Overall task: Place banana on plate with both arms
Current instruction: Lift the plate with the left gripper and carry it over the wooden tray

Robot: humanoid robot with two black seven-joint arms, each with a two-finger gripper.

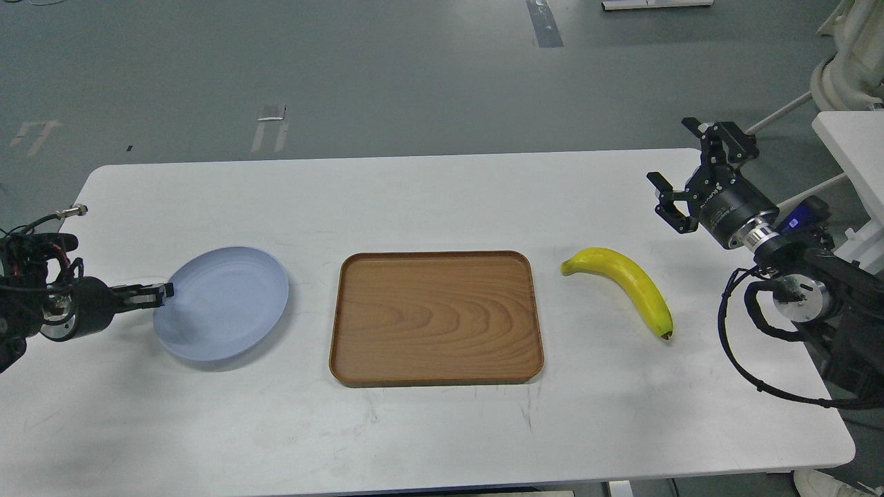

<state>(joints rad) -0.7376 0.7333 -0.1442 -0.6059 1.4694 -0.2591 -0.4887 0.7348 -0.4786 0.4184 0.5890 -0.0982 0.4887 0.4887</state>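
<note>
The yellow banana lies on the white table to the right of the tray, its greenish stem to the left and its dark tip toward me. The pale blue plate sits on the left side of the table. My left gripper reaches in from the left with its tips at the plate's left rim. Its fingers are seen side-on and close together, so I cannot tell whether they hold the rim. My right gripper is open and empty, hovering above and to the right of the banana, apart from it.
A rectangular brown wooden tray lies between the plate and the banana. A white shelf and cream equipment stand off the table's right edge, behind my right arm.
</note>
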